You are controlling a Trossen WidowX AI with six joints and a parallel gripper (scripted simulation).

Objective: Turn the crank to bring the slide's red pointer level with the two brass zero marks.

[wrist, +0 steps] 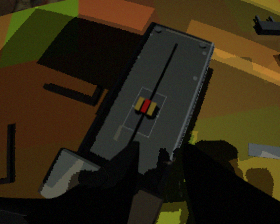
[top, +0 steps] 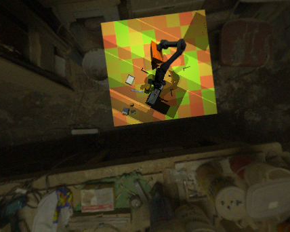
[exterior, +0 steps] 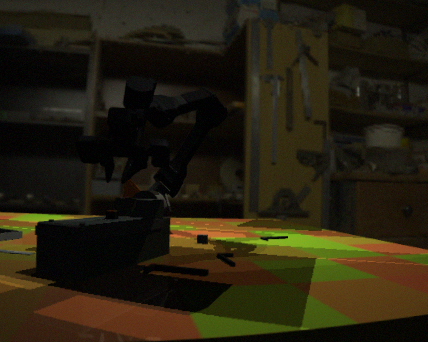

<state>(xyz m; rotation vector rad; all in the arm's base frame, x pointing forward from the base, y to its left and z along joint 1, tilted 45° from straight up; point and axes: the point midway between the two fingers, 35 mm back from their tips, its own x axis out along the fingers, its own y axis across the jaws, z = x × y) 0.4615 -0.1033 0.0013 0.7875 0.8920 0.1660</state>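
Note:
The machine is a long dark box [top: 152,99] [exterior: 76,250] [wrist: 183,65] with a grey slotted top. Its red pointer [wrist: 146,106] lies between two brass marks, left [wrist: 139,103] and right [wrist: 153,109], and looks about level with them in the wrist view. My gripper [exterior: 117,179] [wrist: 161,149] is partly open, fingertips apart, above the machine's end nearer the arm base. Nothing shows held between the fingers. A dark shape shows between and below the fingertips in the wrist view; I cannot tell whether it is the crank handle. The fingers and shadow hide much of that end.
A pale block [wrist: 65,170] stands beside the machine's near end. Black L-shaped pieces [wrist: 73,95] [wrist: 11,152] lie to its left in the wrist view. A white tray [top: 129,80], a grey bar [wrist: 268,151] and small grey parts [top: 125,110] lie on the other side.

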